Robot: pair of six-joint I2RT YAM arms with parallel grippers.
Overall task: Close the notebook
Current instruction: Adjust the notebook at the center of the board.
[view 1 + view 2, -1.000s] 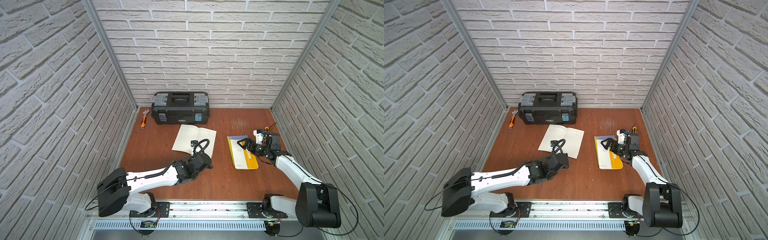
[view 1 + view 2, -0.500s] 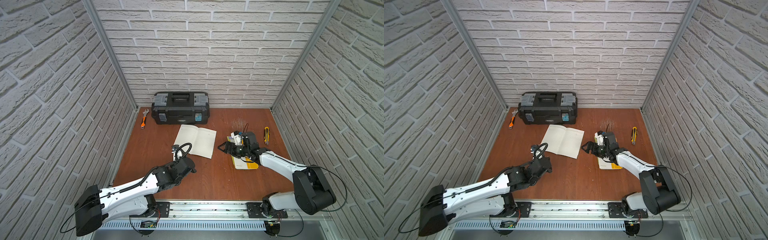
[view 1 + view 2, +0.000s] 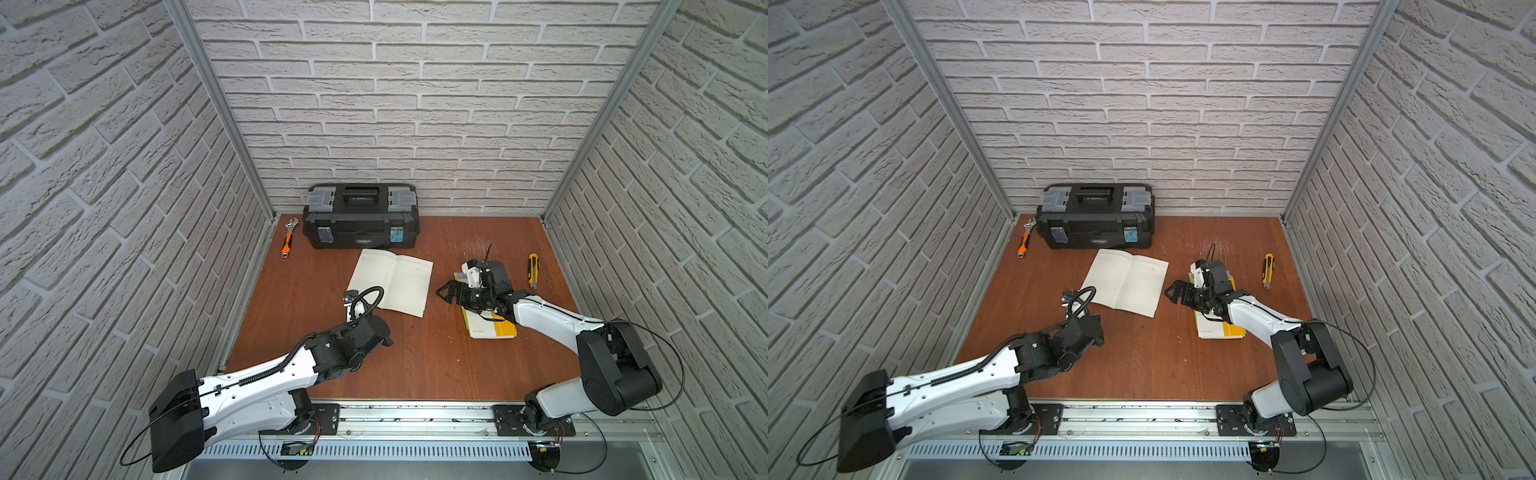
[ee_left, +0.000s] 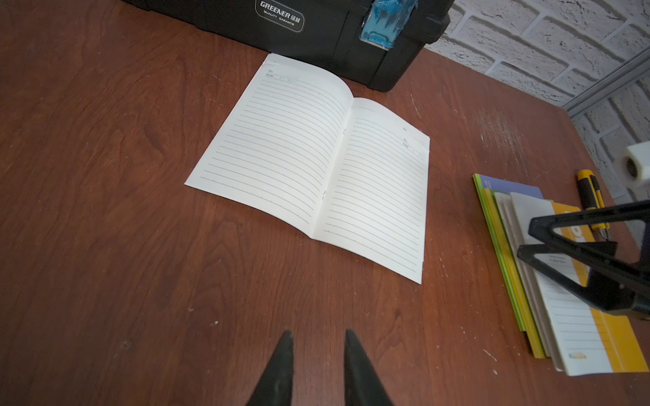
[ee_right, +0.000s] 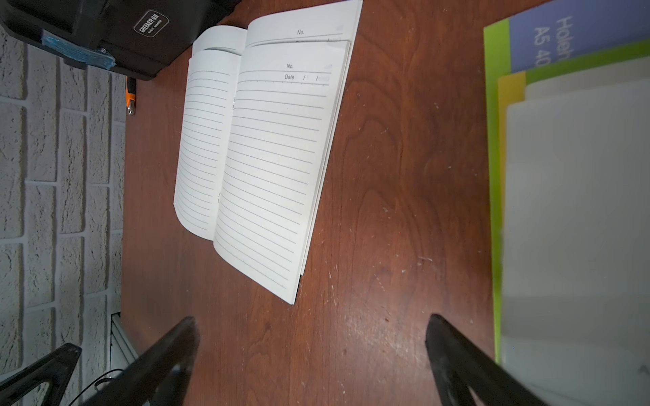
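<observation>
Farthest from the toolbox (image 3: 360,216), the left jaws hang narrowly parted, empty. Nearer it, the right jaws gape wide, also empty. They could pinch one loose leaf and crease it, or shove the thin notebook (image 3: 390,282) into the toolbox. The notebook lies just before the toolbox, open flat, lined pages arching at the spine.
</observation>
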